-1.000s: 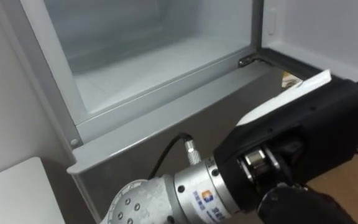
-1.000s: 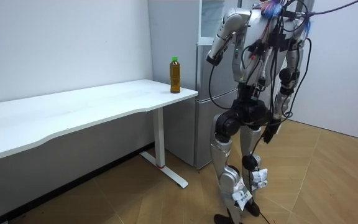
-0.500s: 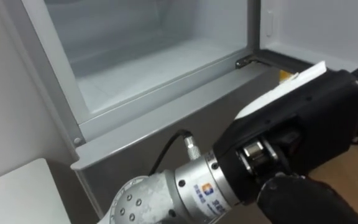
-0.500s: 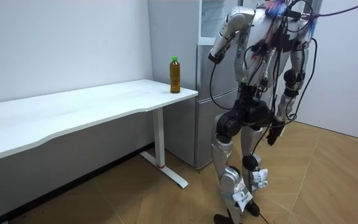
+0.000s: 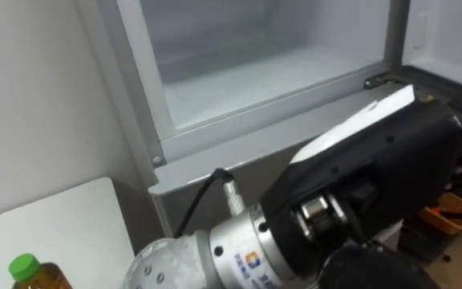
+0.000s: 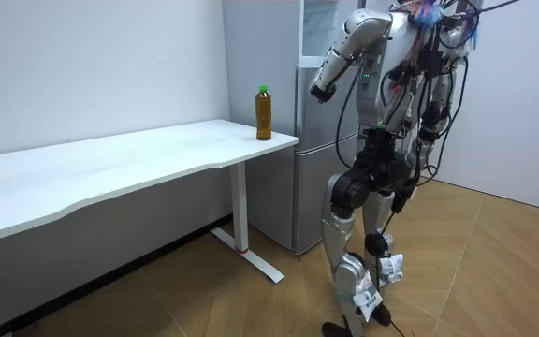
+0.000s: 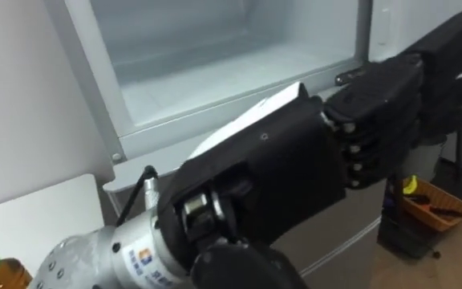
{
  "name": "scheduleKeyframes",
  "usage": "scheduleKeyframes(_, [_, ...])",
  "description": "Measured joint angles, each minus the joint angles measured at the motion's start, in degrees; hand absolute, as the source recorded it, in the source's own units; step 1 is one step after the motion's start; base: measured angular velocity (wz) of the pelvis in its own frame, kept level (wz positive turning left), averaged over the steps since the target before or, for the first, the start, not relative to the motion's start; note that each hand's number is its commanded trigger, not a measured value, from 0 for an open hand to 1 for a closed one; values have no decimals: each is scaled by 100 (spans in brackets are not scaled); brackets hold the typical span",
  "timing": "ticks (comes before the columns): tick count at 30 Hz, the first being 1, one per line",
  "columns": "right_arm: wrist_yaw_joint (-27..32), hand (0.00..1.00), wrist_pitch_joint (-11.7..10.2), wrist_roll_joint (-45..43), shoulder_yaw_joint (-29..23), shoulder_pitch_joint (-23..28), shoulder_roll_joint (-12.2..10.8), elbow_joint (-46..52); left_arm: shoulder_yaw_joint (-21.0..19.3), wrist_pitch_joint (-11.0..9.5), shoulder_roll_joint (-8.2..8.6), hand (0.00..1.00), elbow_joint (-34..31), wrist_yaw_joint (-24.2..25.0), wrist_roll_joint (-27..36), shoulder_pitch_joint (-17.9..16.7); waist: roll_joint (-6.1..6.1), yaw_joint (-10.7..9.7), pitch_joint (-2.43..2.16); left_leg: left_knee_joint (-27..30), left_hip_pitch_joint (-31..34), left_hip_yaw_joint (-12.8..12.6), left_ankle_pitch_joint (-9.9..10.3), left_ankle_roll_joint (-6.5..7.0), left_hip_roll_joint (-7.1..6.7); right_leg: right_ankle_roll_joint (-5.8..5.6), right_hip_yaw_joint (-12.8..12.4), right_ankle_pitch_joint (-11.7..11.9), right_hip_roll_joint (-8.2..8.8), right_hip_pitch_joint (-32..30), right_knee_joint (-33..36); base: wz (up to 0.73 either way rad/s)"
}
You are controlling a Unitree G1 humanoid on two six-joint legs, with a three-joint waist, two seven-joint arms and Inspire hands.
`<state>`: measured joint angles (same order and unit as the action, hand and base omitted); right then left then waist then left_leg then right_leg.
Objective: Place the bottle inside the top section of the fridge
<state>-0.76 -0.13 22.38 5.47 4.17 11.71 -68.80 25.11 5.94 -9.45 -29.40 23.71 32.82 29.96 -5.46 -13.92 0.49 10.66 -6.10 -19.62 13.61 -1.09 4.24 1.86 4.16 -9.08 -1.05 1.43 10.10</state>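
Swung leftward, the head camera's left eye view now catches the bottle [image 5: 29,274], green-capped with amber contents, on the worktop [image 5: 62,229] beside the open upper fridge [image 5: 239,80]. From the room view it stands upright at the worktop's corner, unheld, with the right hand [image 6: 408,190] hanging low. In the right eye view the left hand [image 7: 279,160] hovers empty, fingers loosely extended, probably ready to fetch it.
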Motion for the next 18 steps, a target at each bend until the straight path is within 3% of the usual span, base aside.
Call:
scheduleKeyframes(2, [-8,0,-3,13,-1,67,0,0,-142,-1,-101,0,-164,-105,19,-10,34,58,-26,-1,3,117,-1,0,-10,1,86,1,9,71,-45,26])
scheduleKeyframes(3, [10,0,-4,7,-9,88,2,0,-311,-2,-193,0,-270,-181,22,-16,33,195,-53,-1,-8,129,-3,-4,-10,0,86,0,6,96,-47,8])
scheduleKeyframes(7, [123,0,-55,-15,-38,186,2,15,-1090,-18,-276,0,-331,-546,23,-46,38,506,-50,3,-48,219,-8,-11,-14,3,160,-2,7,163,-59,8])
scheduleKeyframes(11, [172,0,-60,-74,-124,280,0,61,-1722,-51,-391,0,-336,-838,24,-263,57,678,-40,8,-61,375,-20,-17,-38,11,266,-27,30,249,-62,19])
scheduleKeyframes(16, [240,0,-112,-341,-392,491,-47,193,-2721,-236,-551,0,-637,-1269,15,-833,82,1018,-54,9,-54,499,-59,-9,-81,4,388,-65,79,262,-41,11])
scheduleKeyframes(18, [346,0,-117,-341,-451,559,-80,198,-3011,-384,-574,0,-668,-1494,14,-864,89,1135,-60,9,-45,579,-59,-8,-98,-8,450,-73,97,288,-49,18])
